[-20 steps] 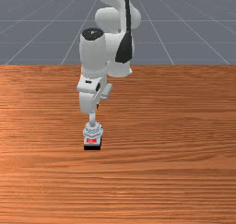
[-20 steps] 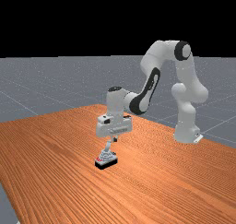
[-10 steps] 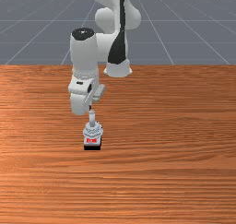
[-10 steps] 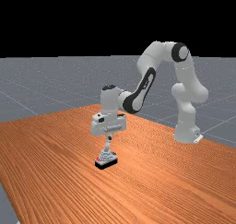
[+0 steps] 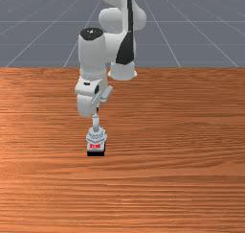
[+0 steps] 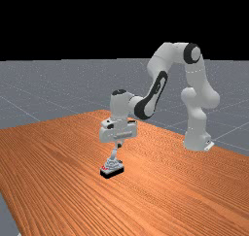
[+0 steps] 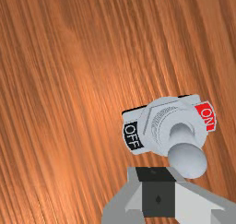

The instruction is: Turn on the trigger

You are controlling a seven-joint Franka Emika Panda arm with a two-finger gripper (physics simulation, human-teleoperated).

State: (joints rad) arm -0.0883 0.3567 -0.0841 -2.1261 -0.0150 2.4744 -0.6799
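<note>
My gripper (image 5: 97, 110) is just above and behind the tip of the grey lever (image 5: 96, 123) in the front view. The toggle switch (image 5: 96, 138) sits on the table with its red label facing the front camera. In the far view the gripper (image 6: 119, 145) is close over the lever (image 6: 114, 153). The wrist view has the gripper (image 7: 157, 174) shut and empty, its fingers right beside the lever's round knob (image 7: 187, 160); contact cannot be told. A red ON label (image 7: 206, 116) and a black OFF label (image 7: 131, 136) flank the lever.
The wooden table (image 5: 177, 179) extends around the switch. Behind it in the front view is the arm's base (image 5: 123, 72), which stands at the far view's right, by the table's edge.
My hand first moved toward the front view's left, then came partway back to the right over the last half second. The switch stands where it was, with no visible lever swing.
</note>
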